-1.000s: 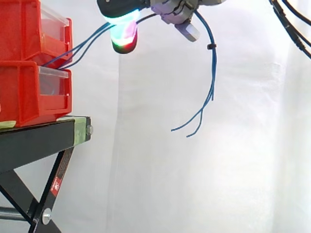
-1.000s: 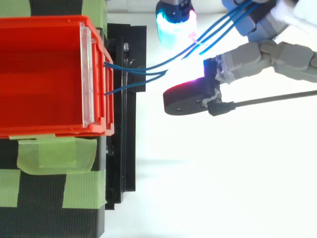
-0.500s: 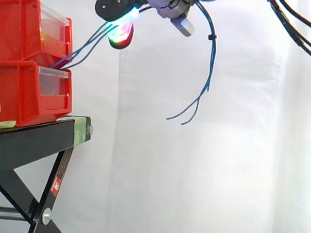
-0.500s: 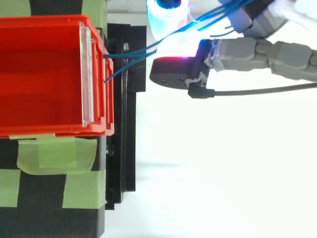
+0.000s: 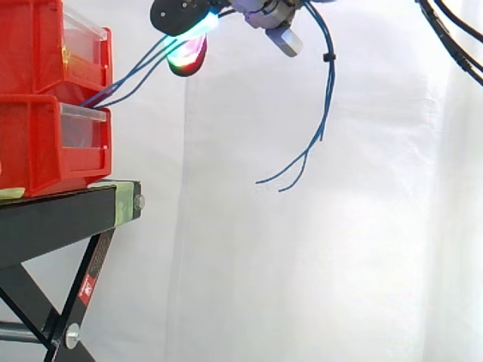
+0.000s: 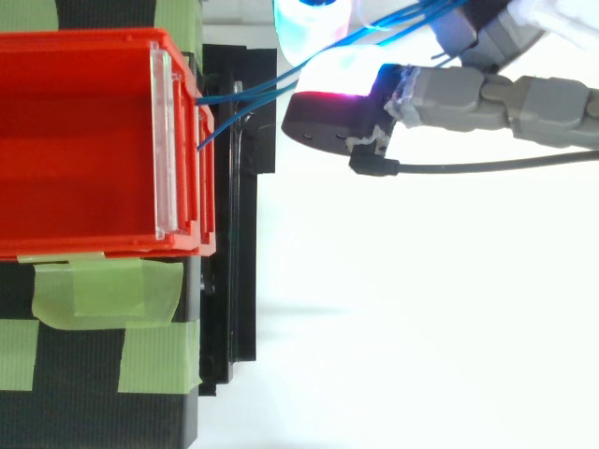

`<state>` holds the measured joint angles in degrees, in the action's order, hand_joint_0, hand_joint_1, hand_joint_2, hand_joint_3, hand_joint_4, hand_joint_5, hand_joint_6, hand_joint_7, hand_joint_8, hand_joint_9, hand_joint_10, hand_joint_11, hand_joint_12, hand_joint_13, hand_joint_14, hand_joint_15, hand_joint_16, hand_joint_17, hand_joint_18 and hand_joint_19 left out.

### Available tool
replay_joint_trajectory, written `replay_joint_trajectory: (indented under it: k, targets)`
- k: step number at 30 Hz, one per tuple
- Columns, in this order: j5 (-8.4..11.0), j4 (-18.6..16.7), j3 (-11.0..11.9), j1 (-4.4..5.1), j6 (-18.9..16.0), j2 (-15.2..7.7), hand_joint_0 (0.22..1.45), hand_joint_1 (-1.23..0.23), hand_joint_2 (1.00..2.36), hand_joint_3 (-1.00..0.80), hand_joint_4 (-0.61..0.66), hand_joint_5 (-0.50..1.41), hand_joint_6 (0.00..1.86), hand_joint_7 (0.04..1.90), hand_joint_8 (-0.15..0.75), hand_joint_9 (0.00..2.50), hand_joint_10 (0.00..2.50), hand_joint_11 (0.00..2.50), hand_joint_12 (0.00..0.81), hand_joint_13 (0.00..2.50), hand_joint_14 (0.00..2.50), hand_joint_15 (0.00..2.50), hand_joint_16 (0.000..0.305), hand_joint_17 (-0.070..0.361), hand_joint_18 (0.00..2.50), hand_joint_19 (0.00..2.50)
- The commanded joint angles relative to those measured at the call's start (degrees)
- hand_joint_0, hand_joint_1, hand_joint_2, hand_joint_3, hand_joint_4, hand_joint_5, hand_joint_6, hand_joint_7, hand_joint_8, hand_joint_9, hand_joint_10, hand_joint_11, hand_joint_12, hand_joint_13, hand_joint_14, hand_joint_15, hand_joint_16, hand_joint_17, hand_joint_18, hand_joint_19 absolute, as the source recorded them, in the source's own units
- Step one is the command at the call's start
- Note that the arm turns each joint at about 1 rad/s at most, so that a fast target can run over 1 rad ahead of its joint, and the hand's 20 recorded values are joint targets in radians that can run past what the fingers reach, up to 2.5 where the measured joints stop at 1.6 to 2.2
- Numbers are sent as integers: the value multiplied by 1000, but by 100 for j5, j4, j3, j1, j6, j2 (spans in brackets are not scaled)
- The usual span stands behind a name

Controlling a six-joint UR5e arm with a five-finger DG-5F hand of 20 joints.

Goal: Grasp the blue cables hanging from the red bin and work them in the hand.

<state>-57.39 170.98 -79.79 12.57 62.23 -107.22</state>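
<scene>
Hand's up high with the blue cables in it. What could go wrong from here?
1. The blue cables run fairly straight from the red bin up to the hand; pulling away could tug them out or shift the bin.
2. Their loose ends hang free beyond the hand, so they might slide through its grasp if the pinch eases.

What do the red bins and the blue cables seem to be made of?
The red bins look like moulded plastic: smooth, slightly glossy, evenly coloured. The blue cables appear to be thin, flexible sheathed wire, since they curve and droop freely; what is inside cannot be seen.
</scene>
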Motion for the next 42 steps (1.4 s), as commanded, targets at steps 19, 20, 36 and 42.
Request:
replay_joint_trajectory:
  k: [19,20,36,42]
  targets:
    - [9,15,-2,-1,-167,-1,1243,-617,1022,149,301,343,5,1360,519,1736,2500,2500,771,2085,2500,2010,244,183,2500,763]
    - [9,15,7,-1,-167,-1,1242,-616,1022,156,302,343,5,1362,519,1736,2500,2500,771,2085,2500,2010,244,183,2500,763]
    - [0,-390,7,-9,-158,8,1117,-634,1013,285,306,323,6,1355,519,1736,2500,2500,771,2085,2500,2010,244,183,2500,763]
    - [106,-372,16,26,-562,8,1099,-635,1014,219,302,320,6,1357,519,1736,2500,2500,771,2085,2500,2010,244,183,2500,763]
